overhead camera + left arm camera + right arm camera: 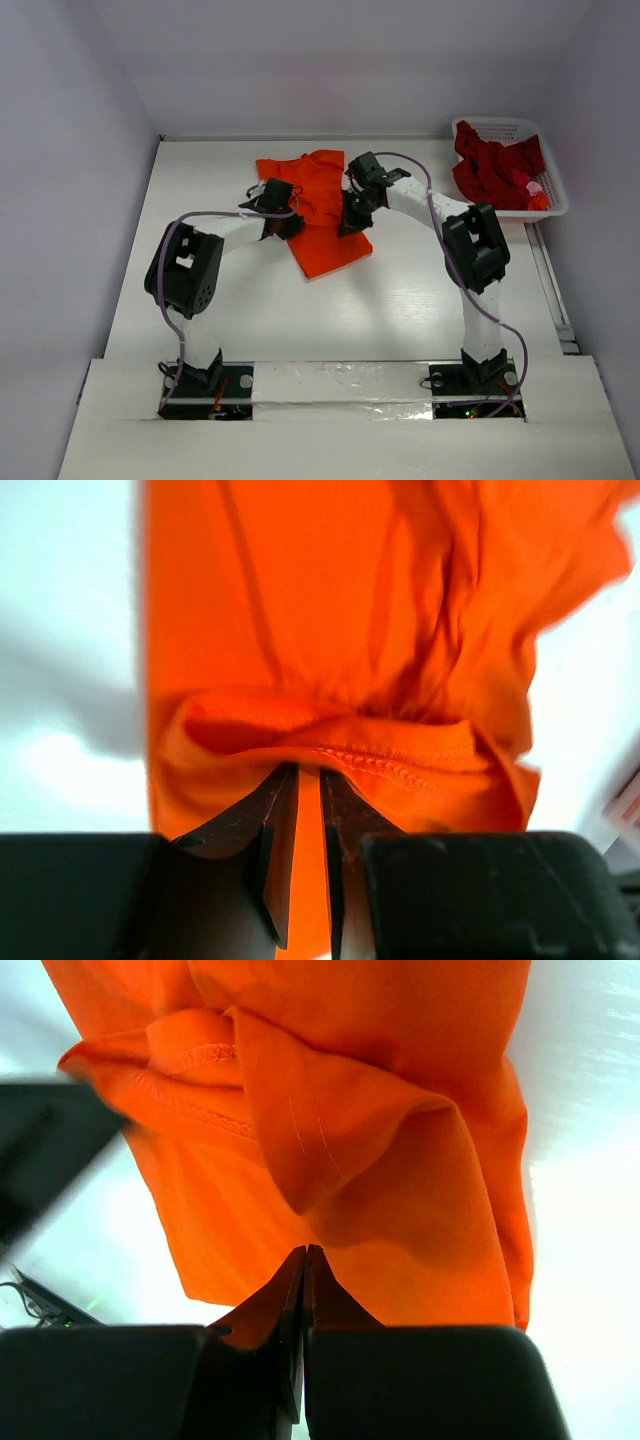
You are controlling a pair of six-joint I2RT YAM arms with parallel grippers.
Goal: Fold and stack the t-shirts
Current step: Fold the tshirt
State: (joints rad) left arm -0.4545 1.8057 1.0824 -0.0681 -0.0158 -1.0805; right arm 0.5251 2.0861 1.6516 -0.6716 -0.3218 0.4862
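White table, pale walls, orange t-shirt pinched by left claw, right claw closed

Top camera looks down; both close wrist cameras apparently share the orange t-shirt.

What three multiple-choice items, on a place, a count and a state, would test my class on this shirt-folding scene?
1. Where is the dark red t-shirt? A in the white basket; B folded at mid-table; C hanging off the near edge.
2. How many t-shirts lie outside the basket? A none; B one; C three.
3. How is the left end effector? A wide open; B shut on the orange t-shirt; C gripping the basket.
Key: A, it is heaped in the basket, far right; B, only the orange one lies there; B, orange cloth sits between its fingers.
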